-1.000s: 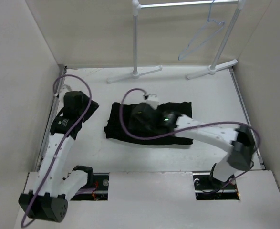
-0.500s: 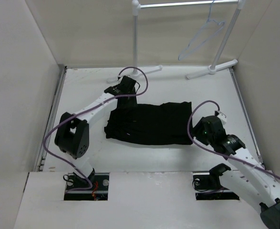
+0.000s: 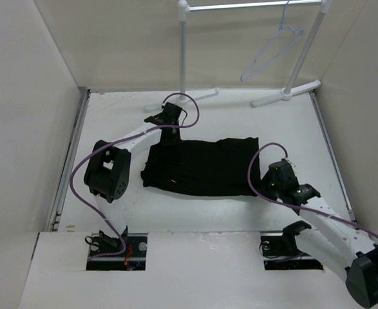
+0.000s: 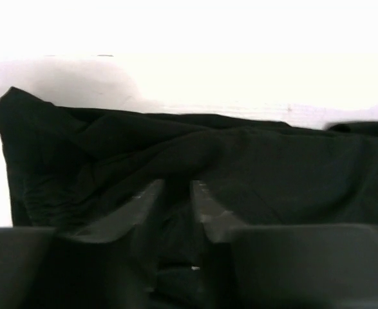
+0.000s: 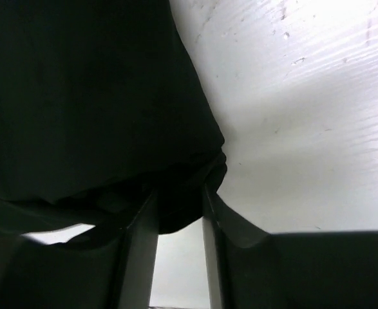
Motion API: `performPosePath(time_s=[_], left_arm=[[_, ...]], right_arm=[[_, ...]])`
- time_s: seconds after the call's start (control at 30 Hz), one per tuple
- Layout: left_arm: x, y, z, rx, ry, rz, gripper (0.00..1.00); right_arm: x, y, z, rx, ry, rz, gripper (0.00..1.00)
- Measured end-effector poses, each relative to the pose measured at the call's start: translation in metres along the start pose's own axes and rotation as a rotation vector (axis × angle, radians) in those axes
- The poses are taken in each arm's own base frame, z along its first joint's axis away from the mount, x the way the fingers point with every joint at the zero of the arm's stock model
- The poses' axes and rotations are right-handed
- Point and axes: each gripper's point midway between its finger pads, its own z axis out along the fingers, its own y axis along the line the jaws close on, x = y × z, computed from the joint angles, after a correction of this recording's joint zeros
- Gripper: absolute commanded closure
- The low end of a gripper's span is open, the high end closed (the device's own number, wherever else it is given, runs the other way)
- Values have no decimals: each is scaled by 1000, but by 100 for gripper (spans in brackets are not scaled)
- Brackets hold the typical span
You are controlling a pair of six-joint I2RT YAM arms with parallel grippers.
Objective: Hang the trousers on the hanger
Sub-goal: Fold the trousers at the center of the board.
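Note:
The black trousers (image 3: pixel 201 168) lie folded flat in the middle of the white table (image 3: pixel 111 116). My left gripper (image 3: pixel 161 140) reaches down onto their far left corner. In the left wrist view its gripper (image 4: pixel 176 188) has the jaws nearly together with dark trousers (image 4: pixel 253 161) cloth lying flat beneath them. My right gripper (image 3: pixel 263 186) sits at the near right corner. In the right wrist view a rolled edge of the trousers (image 5: pixel 79 96) fills the gap of the gripper (image 5: pixel 179 203). The pale hanger (image 3: pixel 272 51) hangs from the rack rail at the back right.
A white tube garment rack (image 3: pixel 183 58) stands at the back of the table, its feet (image 3: pixel 285 92) spread across the far edge. Tall beige walls (image 3: pixel 28 96) close in the left, right and back. Purple cables (image 3: pixel 79 174) loop off both arms.
The left arm swung from the table's left side to the trousers' far left corner. The right arm drew back off the trousers to their near right corner. Both sets of jaws narrowed.

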Motion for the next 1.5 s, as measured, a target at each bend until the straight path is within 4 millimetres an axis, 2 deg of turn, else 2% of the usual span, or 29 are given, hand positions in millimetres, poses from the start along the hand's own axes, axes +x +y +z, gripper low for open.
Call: performPosePath(time_s=[0.13,0.27,0.33,0.37,0.43,0.47,0.5,0.57,0.67,0.73,0.8,0.87,0.93,1.0,1.07,1.1,1.17,1.23,1.3,1.4,1.5], left_arm=[[0,18,10,-15,-4,-60,95],[6,52,23,-90,-14,-136,96],[7,68,26,-125,-12,-176,94],[7,73,26,-138,-16,-194,93],[3,80,25,-153,-28,-223,89],[0,83,23,-162,-40,-235,82],[-3,85,20,-167,-52,-246,72],[-11,87,10,-170,-84,-265,57],[-28,74,-15,-136,-152,-272,53],[-41,56,-36,-94,-199,-256,54],[-57,23,-56,-28,-244,-226,54],[-68,-22,-74,59,-267,-180,55],[-72,-84,-91,176,-272,-115,56],[-63,-146,-102,290,-257,-45,56],[-42,-204,-108,392,-220,27,56],[-27,-229,-109,436,-191,61,56],[5,-265,-104,497,-124,115,57],[35,-287,-93,531,-49,148,57],[57,-296,-78,540,19,162,57],[77,-295,-53,524,93,156,58],[85,-288,-28,491,133,136,59]], right_arm=[[-7,0,4,-10,-12,46,87],[-9,-2,4,-5,-17,63,90],[-8,-3,3,3,-13,70,87],[-7,-3,3,7,-10,75,81],[-4,-4,3,13,-1,84,61],[-2,-4,3,16,2,84,52],[-1,-5,2,20,5,85,46],[-1,-7,-2,21,0,81,47],[-12,0,-16,-17,-38,74,59],[-27,8,-23,-45,-78,81,65],[-40,14,-27,-63,-104,88,67],[-44,17,-23,-61,-104,82,66],[-42,14,-16,-41,-82,67,64],[-39,11,-8,-15,-59,54,63],[-40,9,-2,-3,-52,46,63],[-41,9,0,-4,-51,38,63],[-43,11,2,-10,-57,32,62],[-47,15,3,-26,-72,28,65],[-50,19,5,-40,-84,27,71],[-50,19,12,-39,-83,30,78],[-39,7,22,-3,-51,37,85]])
